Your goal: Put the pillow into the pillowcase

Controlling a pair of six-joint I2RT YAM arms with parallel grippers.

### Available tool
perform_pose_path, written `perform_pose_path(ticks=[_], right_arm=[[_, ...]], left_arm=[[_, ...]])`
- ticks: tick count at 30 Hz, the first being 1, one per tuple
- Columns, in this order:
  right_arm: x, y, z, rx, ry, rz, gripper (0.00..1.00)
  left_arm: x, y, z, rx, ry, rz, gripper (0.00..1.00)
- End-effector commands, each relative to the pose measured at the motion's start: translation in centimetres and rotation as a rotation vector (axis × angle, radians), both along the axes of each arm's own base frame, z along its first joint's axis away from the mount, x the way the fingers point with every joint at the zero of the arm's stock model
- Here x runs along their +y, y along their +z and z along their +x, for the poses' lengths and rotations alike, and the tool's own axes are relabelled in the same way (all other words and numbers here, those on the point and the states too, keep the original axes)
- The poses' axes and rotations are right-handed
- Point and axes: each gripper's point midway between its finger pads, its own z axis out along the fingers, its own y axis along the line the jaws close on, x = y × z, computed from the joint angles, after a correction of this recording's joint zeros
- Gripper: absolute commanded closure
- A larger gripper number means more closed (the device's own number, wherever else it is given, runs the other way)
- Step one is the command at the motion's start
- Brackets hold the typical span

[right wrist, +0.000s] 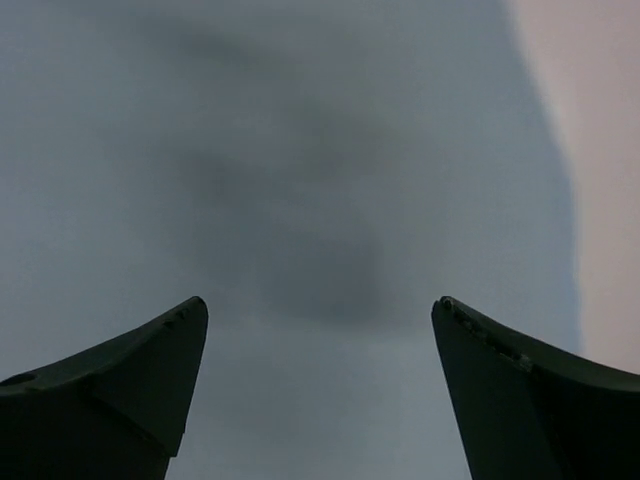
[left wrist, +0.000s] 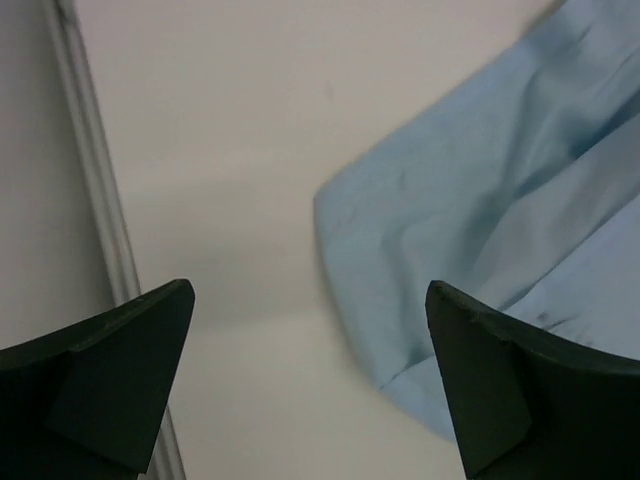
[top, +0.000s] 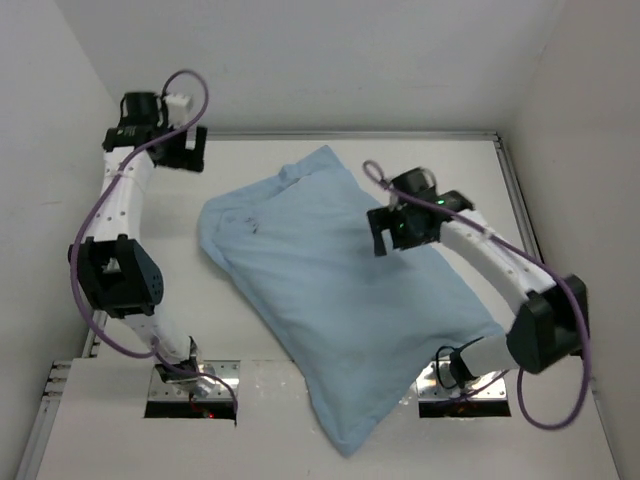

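Kim: Left gripper [top: 188, 150] hung over bare table [top: 260, 165] at the far left corner, jaws wide apart with nothing between them. Its wrist view had one corner of the pillowcase [top: 340, 300] just right of the jaws, not touching.

Raj: And the right?

Kim: Right gripper [top: 380, 232] was spread wide too, and empty, hovering over the far right part of the case. Its wrist view was mostly blurred blue cloth, so it sat close above. Couldn't tell if it touched.

Raj: Where was the pillow?

Kim: No cream fabric showed in any view. The case lay diagonally across the table, slack and creased at its far left end, with its near corner down between the two arm bases. My read: pillow was inside and the task was near done.

Raj: So the step was checking and seating?

Kim: Likely. Couldn't tell which end was the mouth, though a hem-like fold showed at the left corner. To do it well I'd pinch only the thin cloth at that corner with the left, not the filling. Then the right presses on the bulk and pushes it toward the closed end. The cloth looked thin and smooth, so a shallow pinch would probably slip. Better to bite deep at the hem.

Raj: Risk?

Kim: The near corner sat low by the bases. A hard shove that way could drag the lot toward the table's near edge.
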Motion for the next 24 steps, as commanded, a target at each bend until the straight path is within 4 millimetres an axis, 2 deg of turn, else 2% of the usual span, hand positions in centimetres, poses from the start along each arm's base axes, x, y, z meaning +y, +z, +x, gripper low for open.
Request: perform_pose_path(ticks=[1, 2, 3, 4, 5, 6, 7, 8, 9, 10, 11, 12, 13, 14, 15, 16, 17, 18, 19, 20, 21, 22, 23, 24], right_arm=[[3.7, -8.2, -2.9, 0.219, 0.067, 0.08, 0.11], [3.9, -9.8, -3.4, 0.256, 0.057, 0.077, 0.21], [4.0, -10.8, -2.9, 0.27, 0.045, 0.068, 0.5], [3.6, -13.4, -2.7, 0.328, 0.029, 0.005, 0.66], [4.4, -12.6, 0.2, 0.293, 0.033, -0.007, 0.83], [4.3, -12.6, 0.9, 0.333, 0.047, -0.06, 1.0], [4.7, -12.4, 2.8, 0.334, 0.045, -0.093, 1.0], [7.5, -10.6, 8.6, 0.252, 0.049, -0.061, 1.0], [8.5, -9.2, 10.8, 0.233, 0.038, -0.056, 1.0], [11.0, -5.5, 17.0, 0.076, 0.018, -0.002, 1.0], [11.7, -3.8, 19.2, 0.014, 0.0, 0.013, 1.0], [12.3, -1.9, 21.3, -0.061, -0.018, 0.031, 0.96], [11.9, 0.3, 23.5, -0.158, -0.06, 0.031, 0.69], [11.4, 0.9, 23.9, -0.185, -0.068, 0.028, 0.54], [11.4, 2.0, 25.0, -0.264, -0.045, 0.047, 0.35], [10.5, 2.2, 24.9, -0.285, -0.036, 0.051, 0.1], [9.0, 2.1, 23.2, -0.298, -0.035, 0.025, 0.05], [7.9, 2.1, 22.1, -0.303, -0.016, -0.019, 0.01], [7.1, 2.4, 21.0, -0.309, -0.011, -0.043, 0.01], [5.8, -0.2, 18.6, -0.246, 0.005, -0.089, 0.01], [5.2, 2.4, 17.1, -0.3, 0.028, -0.074, 0.01], [4.2, -0.8, 14.2, -0.224, 0.055, -0.095, 0.01], [4.0, -1.0, 13.0, -0.22, 0.07, -0.086, 0.01], [3.8, -0.1, 11.4, -0.222, 0.041, -0.04, 0.01]], left_arm=[[1.6, -3.4, -3.8, 0.093, -0.019, -0.156, 0.0], [2.8, -3.9, -3.9, 0.081, 0.001, -0.182, 0.0], [5.5, -5.1, -4.9, 0.098, 0.068, -0.204, 0.0], [6.6, -4.9, -5.3, 0.083, 0.085, -0.202, 0.0], [8.2, -5.3, -5.9, 0.085, 0.122, -0.196, 0.0], [8.9, -5.2, -6.3, 0.08, 0.135, -0.182, 0.0], [9.5, -5.1, -6.6, 0.078, 0.132, -0.154, 0.0], [10.4, -5.8, -7.1, 0.096, 0.154, -0.122, 0.0], [10.9, -5.8, -7.5, 0.098, 0.164, -0.096, 0.0], [11.8, -5.9, -7.7, 0.097, 0.177, -0.045, 0.0], [12.1, -7.1, -8.5, 0.124, 0.186, -0.036, 0.0], [12.4, -7.2, -8.9, 0.124, 0.188, -0.014, 0.0], [12.5, -8.6, -9.8, 0.162, 0.164, 0.018, 0.0], [12.5, -9.3, -10.2, 0.183, 0.143, 0.035, 0.0], [12.4, -10.1, -10.7, 0.205, 0.119, 0.054, 0.01], [12.7, -11.0, -11.3, 0.231, 0.068, 0.105, 0.04], [12.4, -13.1, -12.6, 0.286, 0.034, 0.114, 0.05], [12.5, -14.3, -13.3, 0.319, -0.038, 0.167, 0.07], [12.6, -15.3, -14.1, 0.347, -0.074, 0.193, 0.07], [12.2, -17.5, -15.8, 0.407, -0.104, 0.203, 0.07], [13.0, -18.0, -15.8, 0.399, -0.096, 0.254, 0.07], [14.2, -19.3, -17.3, 0.458, -0.071, 0.317, 0.06], [14.9, -19.6, -17.4, 0.466, -0.048, 0.342, 0.06], [15.8, -19.6, -17.3, 0.457, 0.008, 0.354, 0.03]])
